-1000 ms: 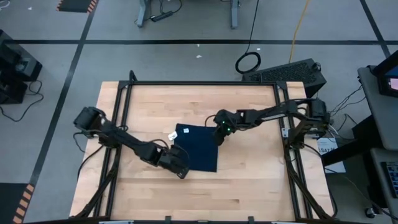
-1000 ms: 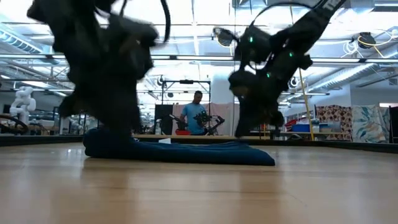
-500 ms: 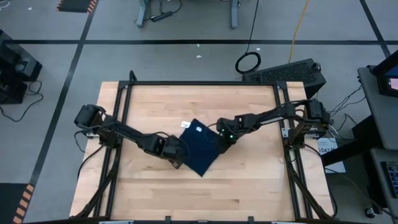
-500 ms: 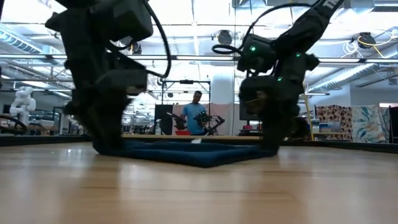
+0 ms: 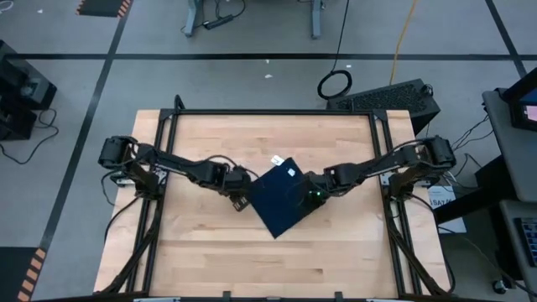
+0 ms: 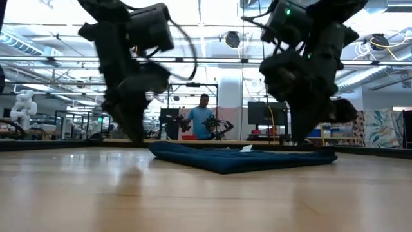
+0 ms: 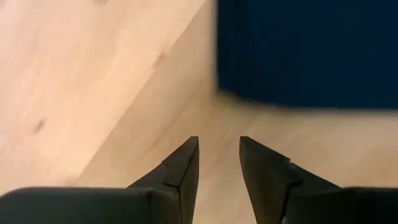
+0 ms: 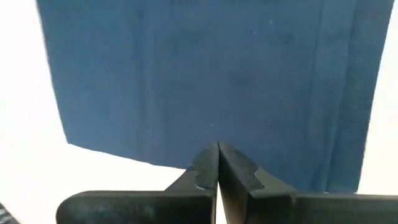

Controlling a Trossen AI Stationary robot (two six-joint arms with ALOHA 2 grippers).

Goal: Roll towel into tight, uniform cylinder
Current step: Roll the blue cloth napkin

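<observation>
The dark navy towel (image 5: 281, 201) lies flat on the wooden table, turned cornerwise, with its small white tag (image 5: 276, 159) at its far edge. It also shows in the low view (image 6: 244, 158). My left gripper (image 5: 241, 200) is slightly open and empty, just off the towel's left corner. Its wrist view (image 7: 217, 146) shows bare wood between the fingers and the towel (image 7: 305, 50) ahead. My right gripper (image 5: 312, 195) is shut, its tips down on the towel's right corner area, as its wrist view (image 8: 217, 146) shows. My right gripper sets its shut fingertips (image 8: 208, 155) on the towel's top face just inside its right-hand edge (image 8: 186, 140), slanting down from the table's right side. No cloth shows between the fingers. The towel lies flat on the table under them.
Black frame rails (image 5: 268, 111) run along the table's far edge and both sides. Bare wood (image 5: 252, 260) lies near the front edge. A person (image 6: 205, 119) stands in the room beyond the table.
My right gripper has moved toward the table's right and near edges with its tips on the towel. The towel has slid right and turned about, from square-on to cornerwise. My left gripper has moved from the towel's near left corner toward the far edge and has come off the cloth.
</observation>
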